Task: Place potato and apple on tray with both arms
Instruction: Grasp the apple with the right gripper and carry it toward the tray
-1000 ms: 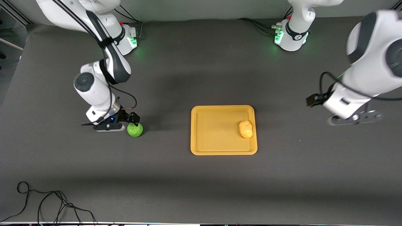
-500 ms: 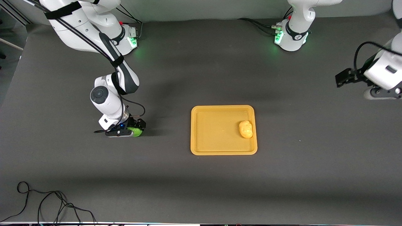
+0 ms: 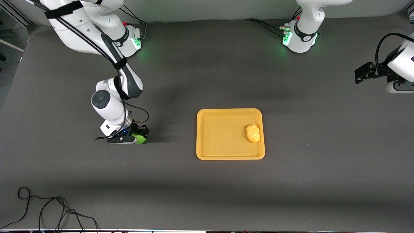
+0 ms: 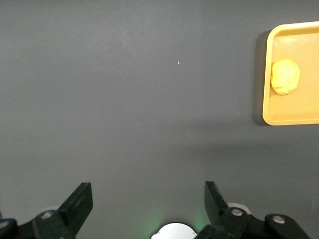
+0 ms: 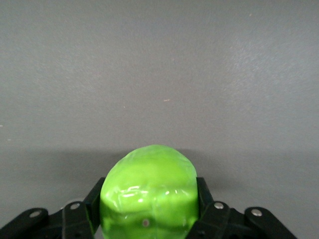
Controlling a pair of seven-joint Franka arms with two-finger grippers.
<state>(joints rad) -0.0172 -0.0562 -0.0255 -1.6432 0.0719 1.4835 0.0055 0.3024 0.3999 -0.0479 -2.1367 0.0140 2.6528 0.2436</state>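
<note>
The green apple (image 3: 139, 138) sits between the fingers of my right gripper (image 3: 137, 137), low at the table toward the right arm's end. In the right wrist view the apple (image 5: 147, 191) fills the gap and both fingers (image 5: 93, 201) press its sides. The yellow-orange potato (image 3: 253, 133) lies in the orange tray (image 3: 223, 152), by the rim toward the left arm's end. My left gripper (image 3: 397, 87) hangs open and empty, high over the left arm's end of the table. Its wrist view shows the spread gripper (image 4: 147, 204), the potato (image 4: 285, 76) and the tray (image 4: 299, 112).
A black cable (image 3: 48, 207) loops on the table at the edge nearest the front camera, toward the right arm's end. The two arm bases (image 3: 299, 35) with green lights stand along the table's edge farthest from the front camera.
My right gripper slid over the apple and closed on it. My left arm swung up and away toward its end of the table. Potato and tray have not moved.
</note>
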